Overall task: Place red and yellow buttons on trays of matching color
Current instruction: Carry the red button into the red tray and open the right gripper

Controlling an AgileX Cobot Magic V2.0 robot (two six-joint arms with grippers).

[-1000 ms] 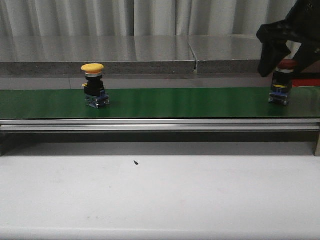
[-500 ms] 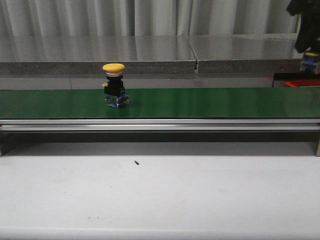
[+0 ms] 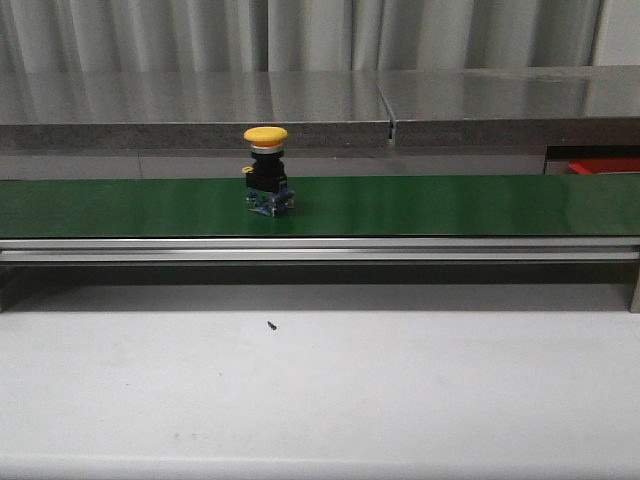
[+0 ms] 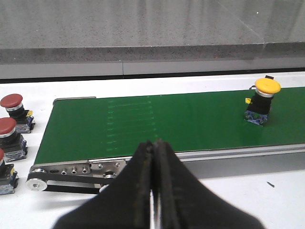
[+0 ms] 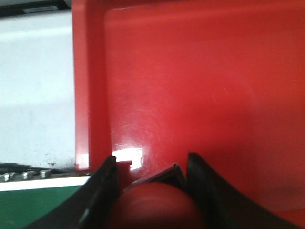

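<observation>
A yellow button [image 3: 266, 170] stands upright on the green conveyor belt [image 3: 420, 205], left of its middle; it also shows in the left wrist view [image 4: 261, 100]. My right gripper [image 5: 151, 167] is shut on a red button [image 5: 155, 206] and holds it over the red tray [image 5: 200, 86]. A corner of the red tray [image 3: 604, 165] shows at the far right in the front view; the right arm is out of that view. My left gripper [image 4: 154, 145] is shut and empty, near the belt's left end. No yellow tray is in view.
Three red buttons [image 4: 13, 106] stand on the white table beside the belt's left end. A grey counter [image 3: 300, 105] runs behind the belt. The belt's metal rail [image 3: 320, 250] runs along its near side. A small dark speck [image 3: 271, 324] lies on the white table.
The yellow button has travelled right along the belt. My right gripper lifted the red button off the belt's right end and moved out of the front view.
</observation>
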